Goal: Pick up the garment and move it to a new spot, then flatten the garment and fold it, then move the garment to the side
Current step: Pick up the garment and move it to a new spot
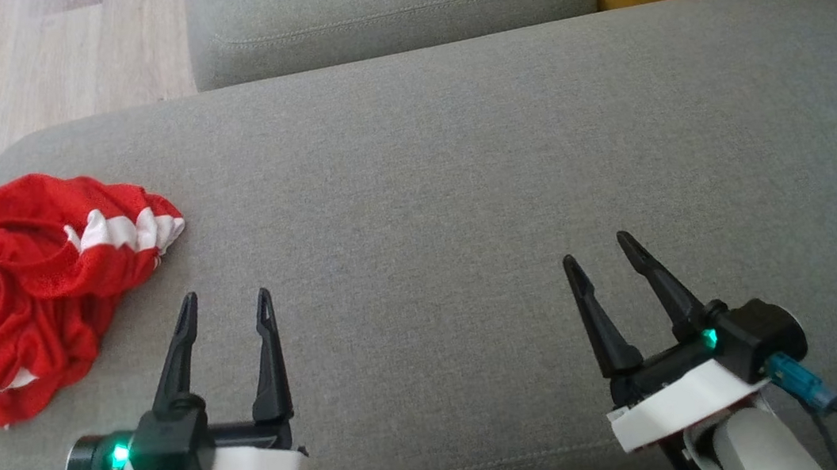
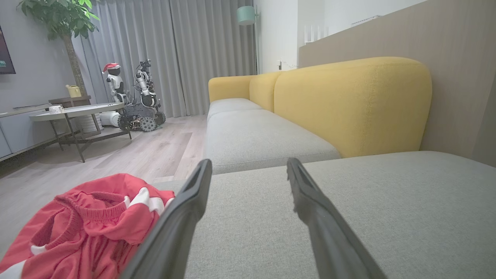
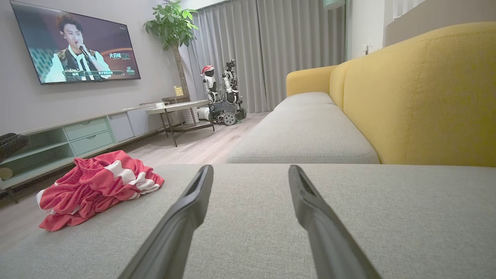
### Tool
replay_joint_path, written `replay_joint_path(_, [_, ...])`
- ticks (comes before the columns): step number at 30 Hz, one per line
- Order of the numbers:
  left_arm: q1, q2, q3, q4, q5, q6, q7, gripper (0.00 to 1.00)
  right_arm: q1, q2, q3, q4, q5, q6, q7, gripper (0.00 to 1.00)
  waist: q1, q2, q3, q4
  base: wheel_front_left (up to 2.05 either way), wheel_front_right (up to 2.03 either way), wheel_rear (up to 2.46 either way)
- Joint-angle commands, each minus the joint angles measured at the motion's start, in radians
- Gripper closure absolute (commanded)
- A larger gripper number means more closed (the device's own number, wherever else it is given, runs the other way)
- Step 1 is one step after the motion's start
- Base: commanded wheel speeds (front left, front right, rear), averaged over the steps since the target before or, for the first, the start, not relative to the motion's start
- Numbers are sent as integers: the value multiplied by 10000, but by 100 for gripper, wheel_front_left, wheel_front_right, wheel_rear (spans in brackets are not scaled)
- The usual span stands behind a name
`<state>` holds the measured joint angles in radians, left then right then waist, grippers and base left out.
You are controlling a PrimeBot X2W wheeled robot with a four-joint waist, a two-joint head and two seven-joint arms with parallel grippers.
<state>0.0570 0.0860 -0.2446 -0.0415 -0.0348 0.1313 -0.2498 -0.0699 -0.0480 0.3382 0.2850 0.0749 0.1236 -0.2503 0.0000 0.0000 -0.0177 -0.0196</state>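
Garment (image 1: 33, 282): red knit cloth with white bands, matt, soft and rumpled, with a gathered elastic waistband. Seat cushion (image 1: 460, 182): grey coarse-woven upholstery, matt and slightly rough; backrest (image 2: 348, 104): yellow finer-weave cloth with stitched seams; floor (image 1: 6, 62): pale wood-grain planks, low sheen. Left gripper (image 1: 226, 294) and right gripper (image 1: 596, 247): fingers look like smooth matt black plastic, on white plastic mounts with a slight gloss.

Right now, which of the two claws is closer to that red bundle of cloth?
The left claw: its fingertips sit just beside the crumpled red garment, while the right claw hovers far off across the grey cushion.
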Motion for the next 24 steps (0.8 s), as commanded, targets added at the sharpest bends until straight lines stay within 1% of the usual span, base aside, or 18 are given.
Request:
replay_joint_path(1, [-375, -39, 379, -306, 151, -30, -120, 0, -514, -22, 200, -337, -49, 71, -114, 0, 0, 0, 2, 5, 0, 0, 0])
replay_joint_path(7, [-333, -88, 430, -173, 166, -79, -120, 0, -456, -22, 195, -346, -45, 71, -114, 0, 0, 0, 9, 94, 0, 0, 0])
replay_joint_path(11, [-342, -117, 481, -65, 170, -63, -120, 0, -412, -22, 229, -358, -35, 71, -114, 0, 0, 0, 7, 342, 0, 0, 0])
replay_joint_path(16, [-294, -164, 572, -2, 123, -13, -120, 0, -323, -22, 287, -355, -50, 71, -114, 0, 0, 0, -4, 918, 0, 0, 0])
replay_joint_path(17, [-294, -164, 572, -2, 123, -13, -120, 0, -323, -22, 287, -355, -50, 71, -114, 0, 0, 0, -4, 918, 0, 0, 0])
replay_joint_path(18, [-274, -174, 600, 6, 104, -5, -120, 0, -300, -22, 307, -348, -51, 71, -114, 0, 0, 0, -8, 1057, 0, 0, 0])
replay_joint_path(19, [-228, -193, 660, 12, 77, 14, -120, 0, -260, -22, 342, -330, -48, 71, -115, 0, 0, 0, -22, 1340, 0, 0, 0])
replay_joint_path(24, [-115, -246, 871, 16, -62, 34, -120, 0, -158, -22, 372, -328, -29, 71, -115, 0, 0, 0, -57, 2127, 0, 0, 0])
